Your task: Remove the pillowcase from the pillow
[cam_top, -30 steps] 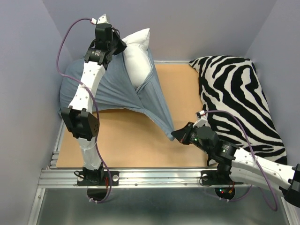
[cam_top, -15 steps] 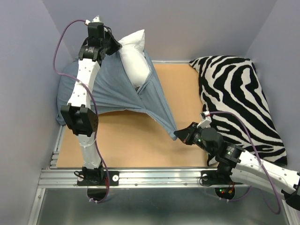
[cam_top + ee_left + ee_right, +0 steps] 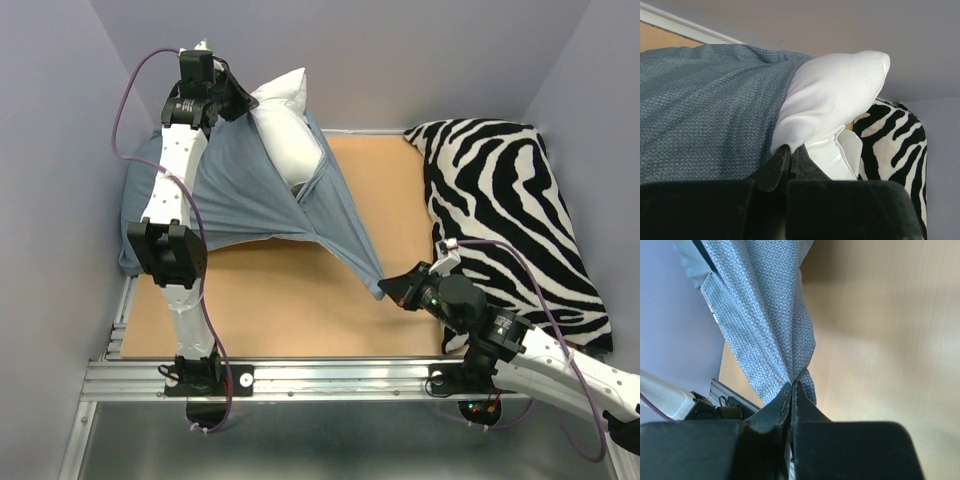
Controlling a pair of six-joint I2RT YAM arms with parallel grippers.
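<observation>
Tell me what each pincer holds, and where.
The left pincer grips the pillow by its exposed end; the right pincer pinches the pillowcase by its stretched edge.

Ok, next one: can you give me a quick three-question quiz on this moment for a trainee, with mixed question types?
1. Fill in: the zebra-striped cushion lies on the robot's ___ side of the table.
2. Multiple choice: what is the left gripper shut on?
A) the zebra-striped cushion
B) a seamed edge of the white pillow
C) nothing, it stands open
3. True or false: the right gripper hangs open above the pillowcase.

Key: 1 right. 2 B. 3 false, it is shut on a pulled-out edge of the pillowcase.
</observation>
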